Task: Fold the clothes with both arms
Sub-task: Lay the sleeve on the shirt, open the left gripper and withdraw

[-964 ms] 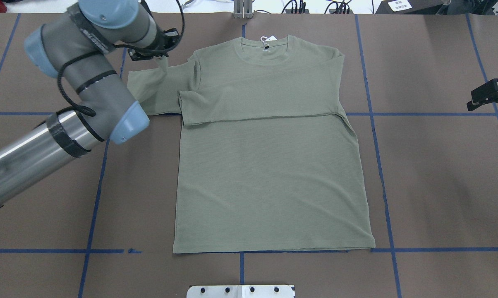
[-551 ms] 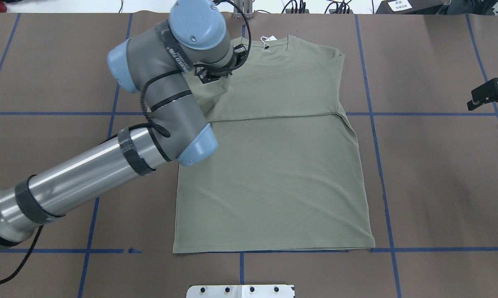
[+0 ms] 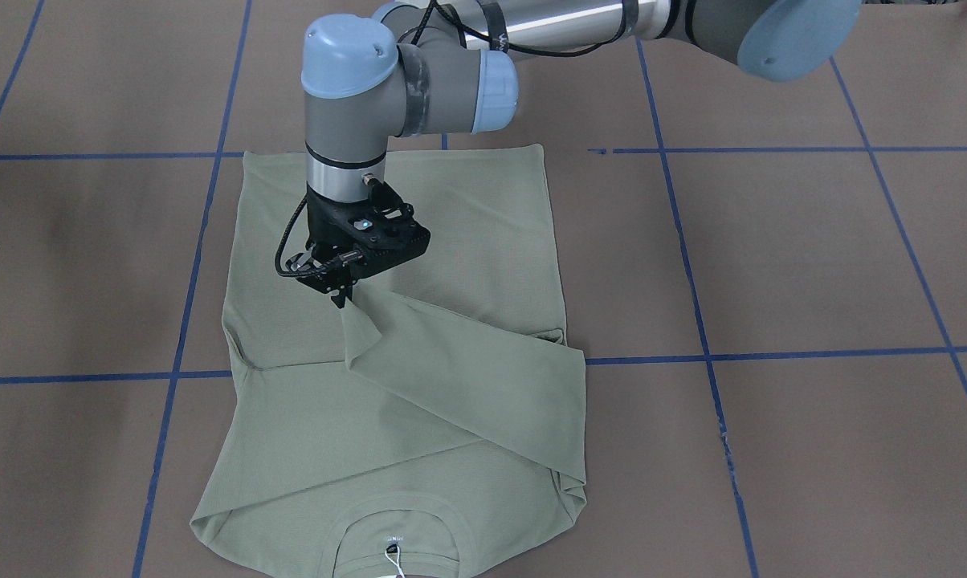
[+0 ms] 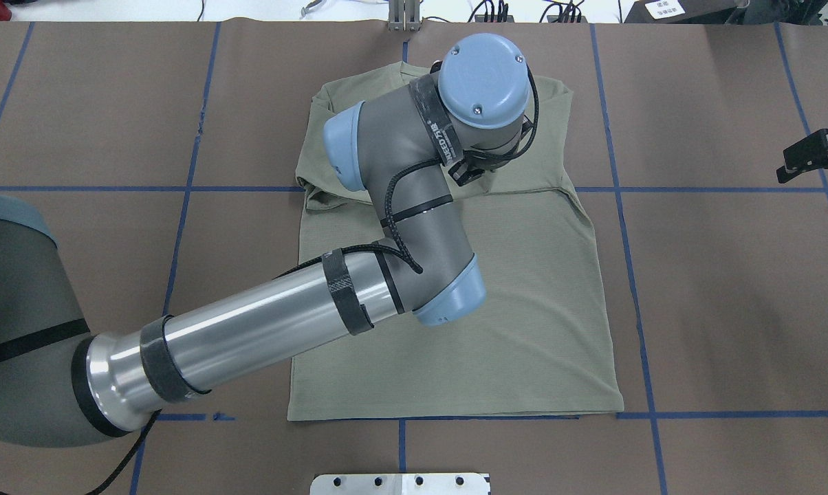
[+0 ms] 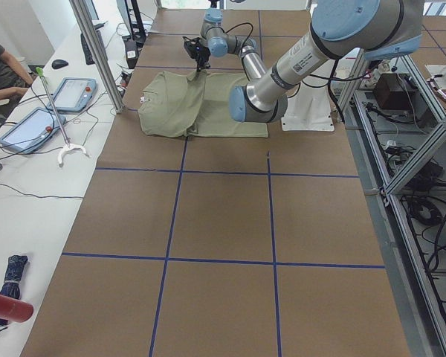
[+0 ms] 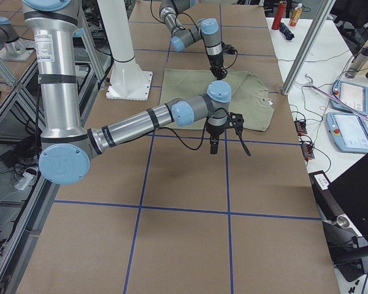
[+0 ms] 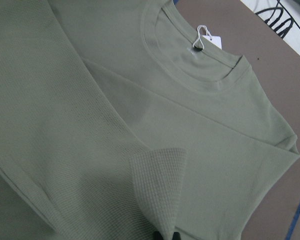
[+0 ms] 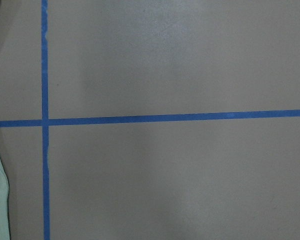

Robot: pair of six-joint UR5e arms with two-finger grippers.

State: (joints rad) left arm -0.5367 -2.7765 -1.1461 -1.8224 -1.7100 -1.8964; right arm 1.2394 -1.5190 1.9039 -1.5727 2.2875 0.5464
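The sage-green shirt (image 4: 524, 330) lies flat on the table, with its collar and white tag (image 7: 210, 41) at the far edge. My left gripper (image 3: 340, 299) hangs over the chest, shut on the cuff (image 7: 157, 195) of the left sleeve (image 3: 467, 369). That sleeve is drawn slantwise across the shirt front. From overhead, the left wrist (image 4: 483, 82) hides most of the gripper. The other sleeve lies folded across the chest. My right gripper (image 4: 809, 161) hovers open over bare table at the right edge, well apart from the shirt (image 6: 190, 82).
Brown paper with blue tape lines (image 4: 627, 240) covers the table. A white metal plate (image 4: 400, 483) sits at the near edge. In the exterior left view, tablets (image 5: 67, 93) and a seated person are on a side bench beyond the table.
The left arm has swung from beyond the shirt's left side to over the chest. It carried the left sleeve's cuff across with it. The right gripper has stayed in place.
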